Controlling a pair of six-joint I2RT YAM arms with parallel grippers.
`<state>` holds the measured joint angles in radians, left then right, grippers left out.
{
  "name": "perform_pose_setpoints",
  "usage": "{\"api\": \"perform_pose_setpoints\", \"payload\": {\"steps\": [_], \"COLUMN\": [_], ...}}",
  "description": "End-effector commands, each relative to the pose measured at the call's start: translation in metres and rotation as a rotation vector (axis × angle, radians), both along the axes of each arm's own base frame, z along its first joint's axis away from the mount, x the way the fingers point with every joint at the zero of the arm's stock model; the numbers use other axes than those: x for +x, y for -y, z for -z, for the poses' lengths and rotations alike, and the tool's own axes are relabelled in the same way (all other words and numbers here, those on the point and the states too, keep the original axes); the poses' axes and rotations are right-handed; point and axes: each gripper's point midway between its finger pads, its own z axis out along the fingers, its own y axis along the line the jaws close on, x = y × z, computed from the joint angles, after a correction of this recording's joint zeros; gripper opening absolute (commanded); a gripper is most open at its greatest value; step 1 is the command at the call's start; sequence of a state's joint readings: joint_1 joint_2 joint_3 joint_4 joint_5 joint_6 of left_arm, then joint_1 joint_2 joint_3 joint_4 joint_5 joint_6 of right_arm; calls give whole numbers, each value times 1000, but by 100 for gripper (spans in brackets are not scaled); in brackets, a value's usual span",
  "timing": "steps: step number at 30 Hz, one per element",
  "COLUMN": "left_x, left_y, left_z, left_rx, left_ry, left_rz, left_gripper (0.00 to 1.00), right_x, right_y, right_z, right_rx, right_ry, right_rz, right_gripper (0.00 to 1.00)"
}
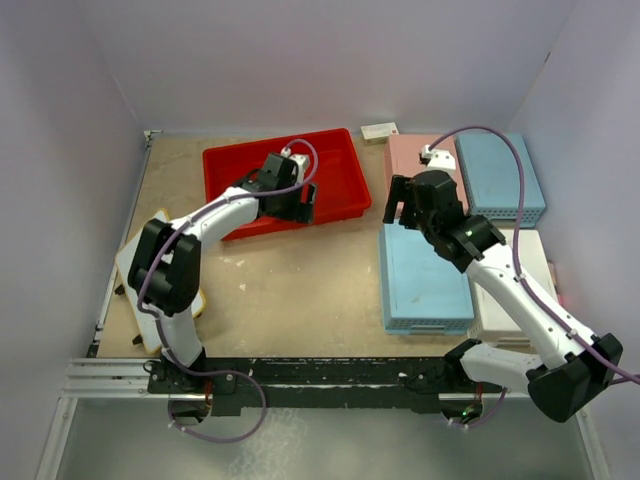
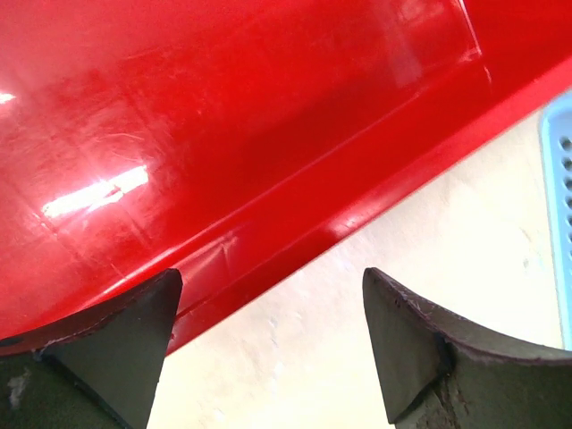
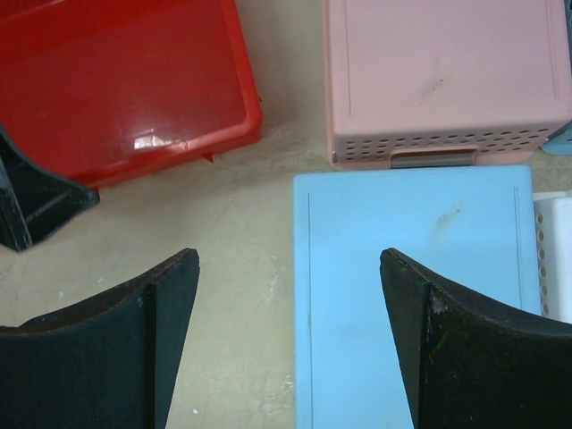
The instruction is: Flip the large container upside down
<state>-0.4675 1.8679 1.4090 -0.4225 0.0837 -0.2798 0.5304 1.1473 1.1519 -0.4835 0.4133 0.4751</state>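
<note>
The large container is a red tray (image 1: 340, 170) lying open side up at the back middle of the table. My left gripper (image 1: 305, 205) is open at the tray's near long wall. In the left wrist view the tray's wall and rim (image 2: 223, 134) run slantwise just beyond the fingertips, and the gripper (image 2: 273, 277) has part of the near rim between its jaws. My right gripper (image 1: 397, 205) is open and empty, hovering right of the tray. In the right wrist view the gripper (image 3: 288, 255) straddles the left edge of a light-blue basket, with the tray's right corner (image 3: 125, 89) at upper left.
An overturned light-blue basket (image 1: 425, 275) lies under my right arm. A pink basket (image 1: 420, 160), another light-blue basket (image 1: 500, 175) and a white basket (image 1: 520, 290) crowd the right side. A small white box (image 1: 380, 131) sits at the back. A wooden board (image 1: 135, 265) lies at left.
</note>
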Motion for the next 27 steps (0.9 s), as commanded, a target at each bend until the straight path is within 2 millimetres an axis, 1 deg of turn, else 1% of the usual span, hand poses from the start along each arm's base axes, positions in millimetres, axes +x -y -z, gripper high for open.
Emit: {"api": "perform_pose_setpoints", "payload": {"steps": [1, 6, 10, 13, 16, 17, 19, 21, 22, 24, 27], "left_x": [-45, -62, -71, -77, -78, -78, -74, -69, -66, -61, -59], "left_y": [31, 29, 30, 27, 26, 26, 27, 30, 32, 36, 38], "left_z": [-26, -14, -10, 0, 12, 16, 18, 16, 15, 17, 32], "left_rx": [-31, 58, 89, 127, 154, 161, 166, 162, 157, 146, 167], "left_ry": [6, -23, -28, -56, -84, -90, -89, -73, -65, -48, -80], "left_rz": [48, 61, 116, 160, 183, 184, 181, 177, 177, 176, 183], "left_gripper": [79, 78, 78, 76, 61, 54, 42, 29, 27, 27, 29], "right_x": [8, 11, 11, 10, 10, 11, 11, 11, 11, 11, 11], "right_y": [1, -8, -8, -7, -7, -8, -9, -10, -10, -10, -10], "right_z": [-1, 3, 3, 2, 3, 2, 1, 0, 0, -1, -2], "right_rx": [-8, 9, 13, 14, 16, 19, 25, 28, 30, 29, 31], "right_ry": [23, 3, 5, 9, 6, 6, 6, 7, 9, 10, 12], "right_rz": [16, -6, -3, 1, 2, 1, -1, -4, -4, -3, -4], "right_gripper": [84, 84, 84, 84, 84, 84, 84, 84, 84, 84, 84]}}
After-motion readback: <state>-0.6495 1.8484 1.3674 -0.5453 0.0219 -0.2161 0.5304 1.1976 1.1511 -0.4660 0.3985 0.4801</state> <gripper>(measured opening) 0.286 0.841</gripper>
